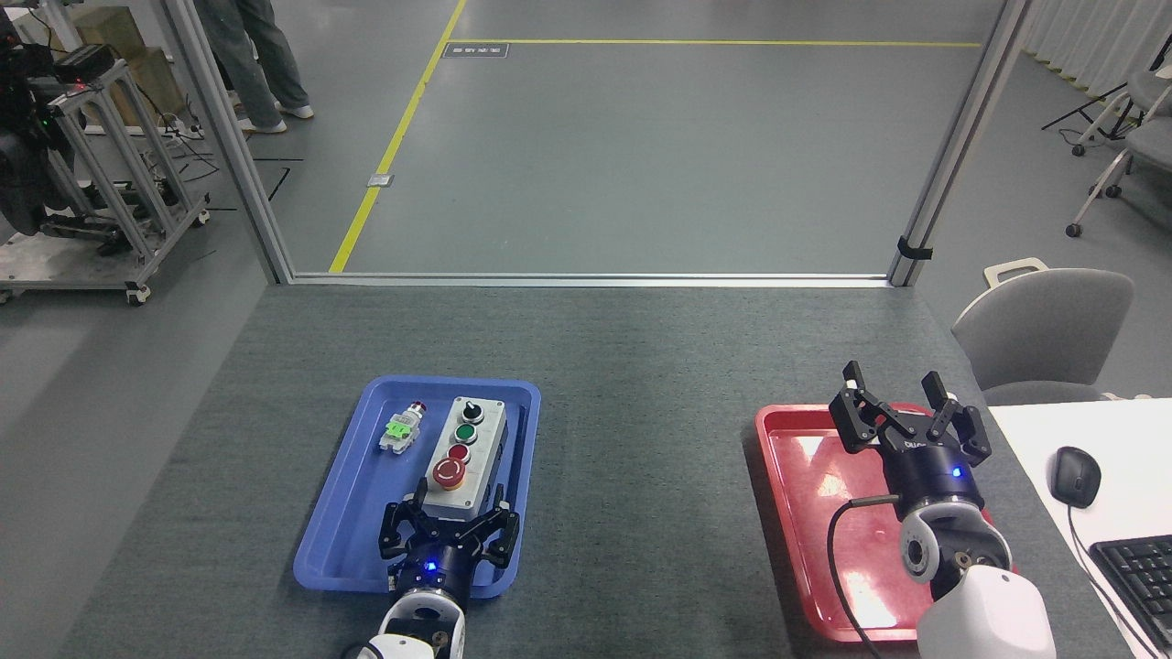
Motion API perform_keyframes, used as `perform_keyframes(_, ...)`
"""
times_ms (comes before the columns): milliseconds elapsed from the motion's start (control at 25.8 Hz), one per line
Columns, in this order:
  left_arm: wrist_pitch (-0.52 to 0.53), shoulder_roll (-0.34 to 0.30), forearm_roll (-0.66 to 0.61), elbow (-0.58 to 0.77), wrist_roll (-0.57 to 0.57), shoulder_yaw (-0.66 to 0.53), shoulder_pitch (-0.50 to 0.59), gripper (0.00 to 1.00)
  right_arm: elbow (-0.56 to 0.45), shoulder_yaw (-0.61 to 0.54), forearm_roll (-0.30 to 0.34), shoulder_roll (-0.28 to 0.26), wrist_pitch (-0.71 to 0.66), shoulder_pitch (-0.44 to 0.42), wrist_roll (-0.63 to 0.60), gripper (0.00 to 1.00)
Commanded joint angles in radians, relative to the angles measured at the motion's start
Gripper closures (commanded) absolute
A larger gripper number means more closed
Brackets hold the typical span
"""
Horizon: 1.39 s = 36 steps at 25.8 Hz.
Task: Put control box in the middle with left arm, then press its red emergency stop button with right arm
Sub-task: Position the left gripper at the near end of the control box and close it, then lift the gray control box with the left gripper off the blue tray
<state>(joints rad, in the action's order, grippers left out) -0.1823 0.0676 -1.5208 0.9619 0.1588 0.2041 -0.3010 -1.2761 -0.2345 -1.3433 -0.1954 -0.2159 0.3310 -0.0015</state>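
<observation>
The control box lies lengthwise in the blue tray, grey lid up, with a black knob, a green button, a small red button and the red emergency stop button nearest me. My left gripper is open, its claws spread at the box's near end, one on each side of it. My right gripper is open above the far edge of the red tray, holding nothing. The middle of the dark-grey tabletop lies between the two trays.
A small loose push-button part with a green tag lies in the blue tray left of the box. A thin black cable loops from my right wrist. A grey chair and a white desk with mouse stand at right.
</observation>
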Motion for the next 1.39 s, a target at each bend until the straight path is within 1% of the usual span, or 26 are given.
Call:
perform_keyframes(0, 0.001, 0.001, 0.001, -0.054, -0.008, 0.000, -0.032, 0.01, 0.000, 0.000, 0.001, -0.001, -0.002, 0.002, 0.003, 0.00)
perform_keyframes(155, -0.009, 0.000, 0.001, -0.101, -0.008, 0.000, -0.061, 0.01, 0.017, 0.000, 0.000, 0.001, 0.001, 0.023, 0.009, 0.00)
perform_keyframes(232, -0.034, -0.002, 0.001, -0.104, -0.007, 0.000, -0.063, 0.01, 0.017, 0.001, 0.000, 0.002, 0.000, 0.022, 0.008, 0.00)
perform_keyframes(387, -0.037, -0.019, 0.001, -0.095, -0.007, 0.000, -0.059, 0.01, 0.020, 0.000, 0.001, 0.001, -0.003, 0.023, 0.006, 0.00)
perform_keyframes(503, -0.037, -0.028, 0.002, -0.095, -0.007, 0.000, -0.058, 0.01, 0.050, -0.009, 0.000, 0.011, -0.003, 0.062, 0.009, 0.00)
perform_keyframes(619, -0.034, -0.042, 0.002, -0.097, -0.007, 0.000, -0.063, 0.01, 0.057, -0.005, 0.001, 0.001, -0.007, 0.077, 0.011, 0.00)
perform_keyframes(813, -0.029, -0.026, 0.004, -0.111, -0.007, 0.001, -0.089, 0.01, 0.057, -0.006, 0.003, 0.001, -0.008, 0.079, 0.006, 0.00)
perform_keyframes(968, -0.016, -0.009, 0.005, -0.150, -0.007, 0.006, -0.113, 0.01, 0.057, -0.005, 0.021, 0.001, -0.008, 0.076, 0.002, 0.00)
perform_keyframes(1123, 0.029, -0.008, 0.005, -0.167, -0.008, 0.006, -0.121, 0.01, 0.057, -0.006, 0.023, 0.001, -0.005, 0.076, 0.002, 0.00)
perform_keyframes(1355, 0.046, -0.009, 0.005, -0.178, -0.008, 0.006, -0.121, 0.02, 0.057, -0.005, 0.023, 0.001, -0.005, 0.076, 0.002, 0.00)
